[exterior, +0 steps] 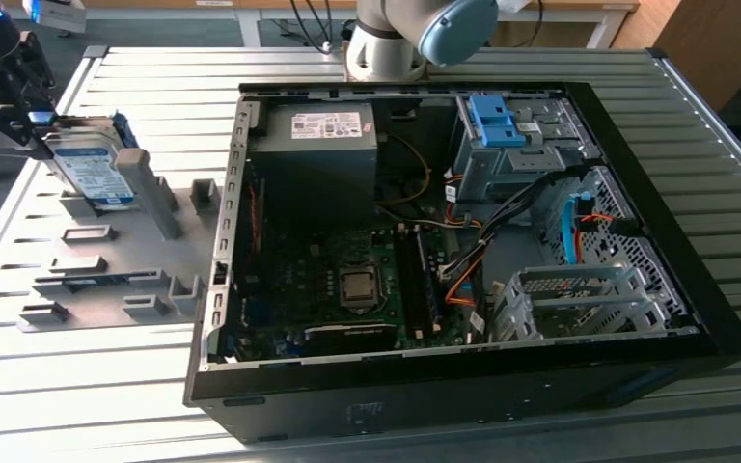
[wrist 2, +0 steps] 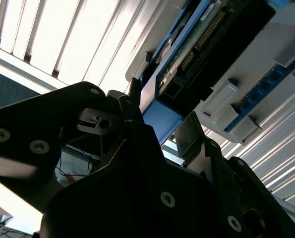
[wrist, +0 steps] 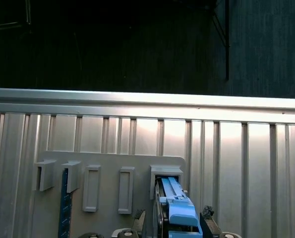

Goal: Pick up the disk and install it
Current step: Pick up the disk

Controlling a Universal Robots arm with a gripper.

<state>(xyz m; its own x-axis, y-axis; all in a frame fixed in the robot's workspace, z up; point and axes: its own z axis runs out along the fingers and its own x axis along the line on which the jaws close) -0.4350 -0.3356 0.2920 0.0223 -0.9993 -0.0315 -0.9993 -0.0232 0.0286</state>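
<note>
Gripper [exterior: 36, 118] was at the exterior view's left, well apart from the open case [exterior: 448, 405]. I saw its fingers [wrist: 207, 224] part open on both sides of the disk [exterior: 90, 172], not yet clamped on its top end. Disk stood tilted, lower end at a slot in the grey rack [exterior: 100, 265].

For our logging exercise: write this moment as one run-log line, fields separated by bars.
stage: pick-up | tool: part open around disk | disk: standing at grey holder | install: not yet done
</note>
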